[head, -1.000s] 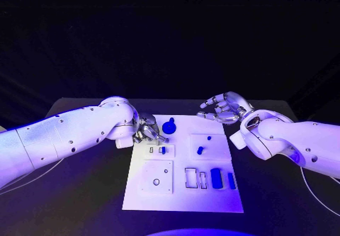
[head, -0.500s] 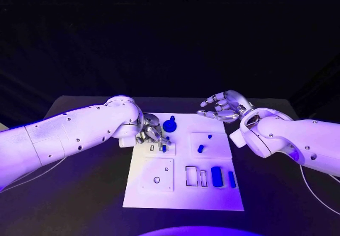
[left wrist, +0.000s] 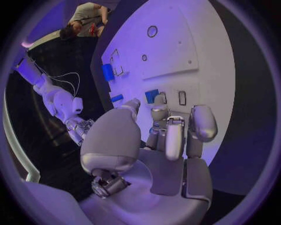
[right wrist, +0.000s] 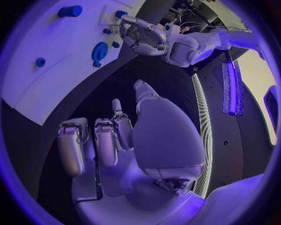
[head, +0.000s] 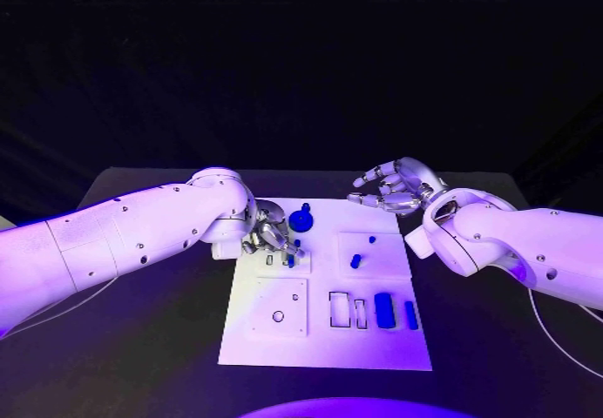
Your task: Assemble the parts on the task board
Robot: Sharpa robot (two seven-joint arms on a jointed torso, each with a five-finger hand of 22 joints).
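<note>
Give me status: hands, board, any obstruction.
Left hand fingers down at the small blue part, task board far-left corner; grip unclear. Right hand open, hovering off the far-right corner. Nothing blocking.

My right robot hand (right wrist: 117, 145) rises from the bottom of the circle, its fingers (right wrist: 73, 147) loosely curled with gaps between them and nothing in them, over the dark desk (right wrist: 111, 84). The white task board (right wrist: 35, 79) fills the upper left. On it I see a blue cylinder (right wrist: 70, 11) near the top, a round blue disc part (right wrist: 99, 50) and a small blue knob (right wrist: 40, 62). At upper centre, my left robot hand (right wrist: 140, 37) reaches over the board's edge, beside small blue pieces (right wrist: 111, 38).
</note>
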